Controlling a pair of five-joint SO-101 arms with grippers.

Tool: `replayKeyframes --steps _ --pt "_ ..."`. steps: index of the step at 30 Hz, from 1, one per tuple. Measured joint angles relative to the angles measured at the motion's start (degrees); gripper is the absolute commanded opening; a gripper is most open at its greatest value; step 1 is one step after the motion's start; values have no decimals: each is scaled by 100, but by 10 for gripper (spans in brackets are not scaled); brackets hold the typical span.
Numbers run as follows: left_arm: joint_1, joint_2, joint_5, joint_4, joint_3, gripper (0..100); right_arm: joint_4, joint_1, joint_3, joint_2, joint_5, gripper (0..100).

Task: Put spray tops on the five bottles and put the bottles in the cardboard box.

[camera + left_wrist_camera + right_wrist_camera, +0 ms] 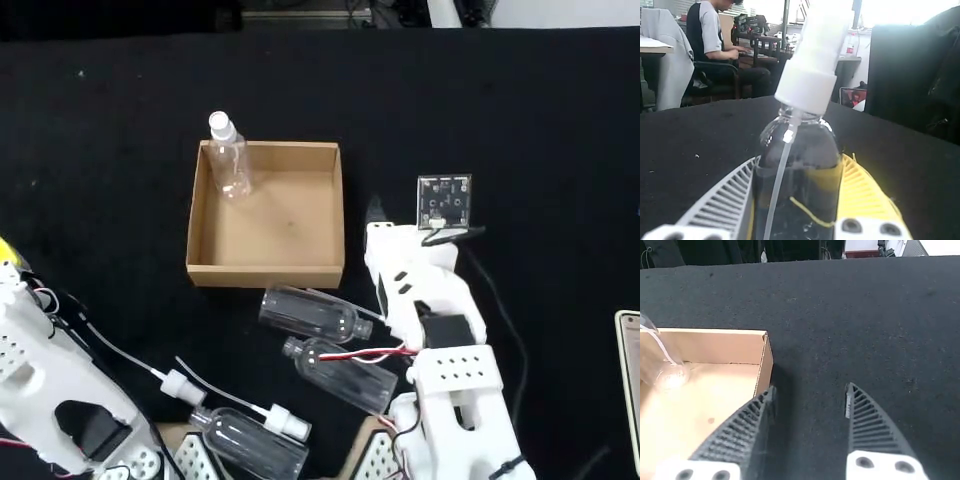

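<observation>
The right tool (811, 387) is open above the black bench (520, 120). One of its fingers is just beside the right wall of the cardboard box (265, 272), and wide free cloth reaches to the upper right of the frame. In the upper left corner of the box leans a capped bottle (230, 165). Below the box lie an uncapped bottle (310, 312) and a second uncapped bottle (345, 372), both close to the right arm. The left tool (802, 160) grips a held bottle (800, 145), which carries its spray top (812, 60).
</observation>
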Motion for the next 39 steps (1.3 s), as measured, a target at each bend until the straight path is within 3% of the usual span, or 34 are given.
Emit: replayKeyframes --steps 10,18,39 --pt "-79 9 0 0 -18 36 0 0 0 0 0 198" --pt "-167 9 0 0 -18 254 0 0 0 0 0 198" --pt "-176 -88 0 0 -9 259 0 0 0 0 0 198"
